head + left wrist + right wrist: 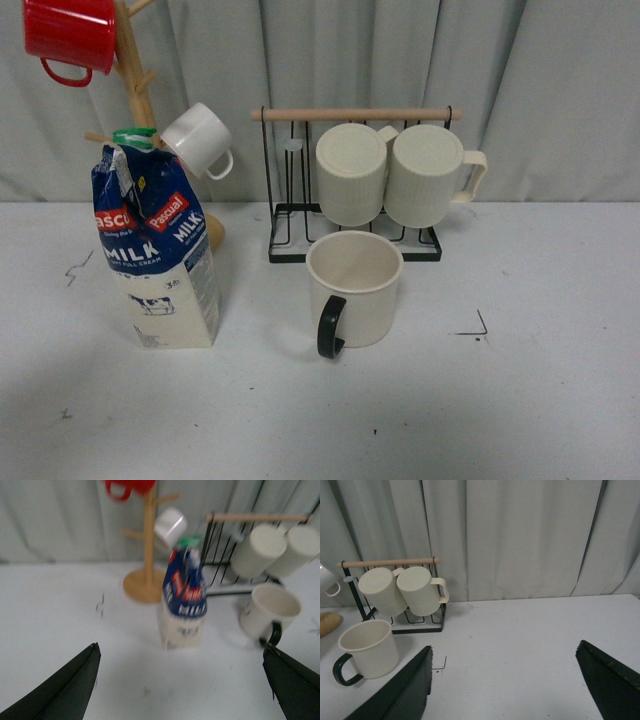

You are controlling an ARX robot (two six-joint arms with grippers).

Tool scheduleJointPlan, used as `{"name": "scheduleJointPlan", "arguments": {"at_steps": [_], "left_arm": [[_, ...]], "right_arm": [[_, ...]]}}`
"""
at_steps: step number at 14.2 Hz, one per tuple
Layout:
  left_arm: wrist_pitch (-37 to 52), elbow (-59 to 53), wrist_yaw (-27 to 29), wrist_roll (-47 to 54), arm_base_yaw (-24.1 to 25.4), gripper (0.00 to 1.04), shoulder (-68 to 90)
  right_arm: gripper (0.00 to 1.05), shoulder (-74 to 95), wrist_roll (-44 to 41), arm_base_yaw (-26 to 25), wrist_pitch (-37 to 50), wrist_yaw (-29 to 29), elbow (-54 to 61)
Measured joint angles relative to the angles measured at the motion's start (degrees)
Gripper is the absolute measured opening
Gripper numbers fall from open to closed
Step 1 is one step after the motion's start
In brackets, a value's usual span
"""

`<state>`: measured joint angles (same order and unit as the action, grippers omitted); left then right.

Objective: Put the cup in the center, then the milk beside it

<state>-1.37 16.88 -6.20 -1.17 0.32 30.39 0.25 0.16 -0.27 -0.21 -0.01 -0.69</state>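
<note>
The cup stood upright on the desk, mouth up and black handle turned toward the front edge. It sat just in front of the wire rack, which held two ribbed mugs. A black corner mark lay to its right and fainter marks showed near the left edge, so the cup seemed to sit inside the centre, toward its rear. By that reading the first step was done and the milk step was in hand.

The milk stood upright toward the desk's left side, in front of the mug tree and well apart from the cup, with bare desk between them.

In its wrist view the left claw was spread wide and empty, pointed at the milk, which was blurred there. The right claw was likewise spread and empty, over bare desk to the right of the cup.

The next move probably fell to the left claw: go in around the carton's body, close on it and carry it upright to the cup's left side. It should set the milk down near the cup without knocking the handle.
</note>
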Motion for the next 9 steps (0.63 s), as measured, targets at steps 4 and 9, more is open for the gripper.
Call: {"name": "scheduleJointPlan", "arguments": {"at_steps": [4, 9], "left_arm": [[21.09, 15.23, -0.76, 4.68, -3.3, 0.98, 34.67], [21.44, 29.99, -0.5, 10.01, -1.18, 0.98, 60.65]], "right_arm": [[0.98, 0.0, 0.0, 0.0, 0.02, 0.0, 0.0], [0.98, 0.0, 0.0, 0.0, 0.0, 0.02, 0.0]]}}
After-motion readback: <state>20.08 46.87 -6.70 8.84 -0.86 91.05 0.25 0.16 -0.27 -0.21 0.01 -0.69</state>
